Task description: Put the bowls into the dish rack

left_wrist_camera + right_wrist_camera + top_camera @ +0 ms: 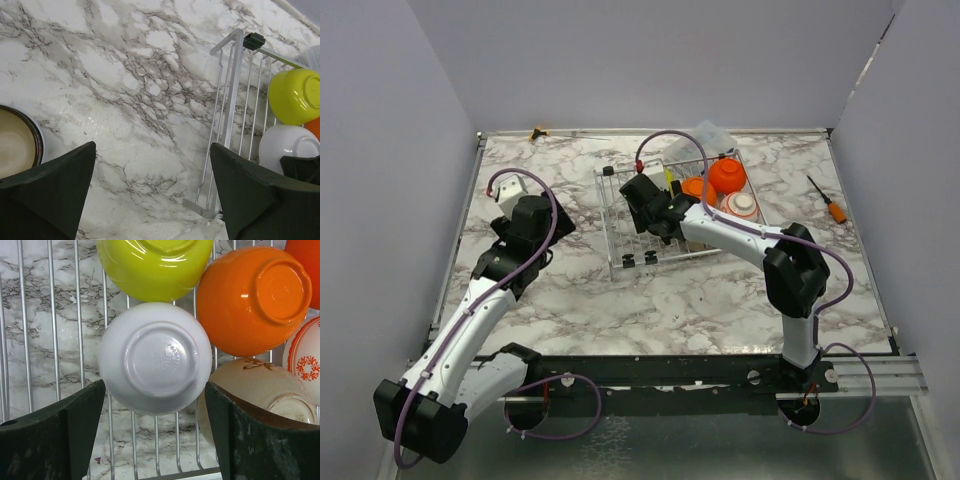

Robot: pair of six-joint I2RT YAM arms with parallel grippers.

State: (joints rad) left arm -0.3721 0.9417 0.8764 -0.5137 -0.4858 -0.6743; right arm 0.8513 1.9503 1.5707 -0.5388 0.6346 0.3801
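Observation:
The silver wire dish rack (620, 215) lies mid-table. In the right wrist view a white bowl (155, 357) sits upside down on the rack wires (52, 340), with a lime-yellow bowl (155, 265), an orange bowl (255, 297), a beige bowl (250, 390) and a red-patterned white bowl (305, 360) around it. My right gripper (155, 390) is open over the rack, its fingers either side of the white bowl's near edge. My left gripper (152, 150) is open and empty over bare marble left of the rack (232, 90). A dark-rimmed bowl (15, 142) lies just left of it.
An orange-handled screwdriver (827, 200) lies on the table to the right of the rack. A clear plastic bag (712, 135) sits behind the rack. A small yellow item (536, 132) lies at the back edge. Grey walls enclose the marble table.

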